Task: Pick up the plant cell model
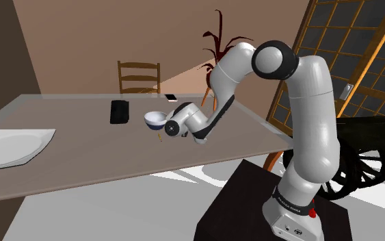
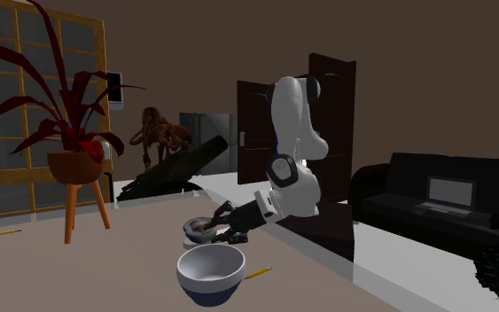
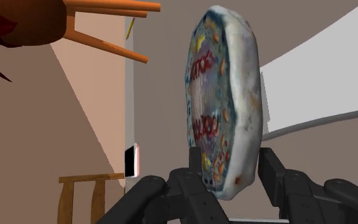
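The plant cell model (image 3: 225, 102) is a thick disc with a whitish rim and a colourful painted face. It lies flat between my two black fingers (image 3: 197, 162), which press on its face and back. In the second exterior view the model (image 2: 199, 230) sits low at the table surface, just behind a bowl, with my gripper (image 2: 219, 226) closed around it from that view's right. From the shoulder view my gripper (image 1: 165, 130) is down at the table beside the bowl, and the model is hidden there. I cannot tell whether the model touches the table.
A white bowl with a dark blue base (image 1: 155, 120) (image 2: 210, 273) stands right next to the gripper, and a yellow pencil (image 2: 256, 273) lies by it. On the table (image 1: 81, 164) are a black box (image 1: 120, 111), a white plate (image 1: 9, 147) and a phone (image 1: 171, 98). A wooden chair (image 1: 139, 75) stands behind.
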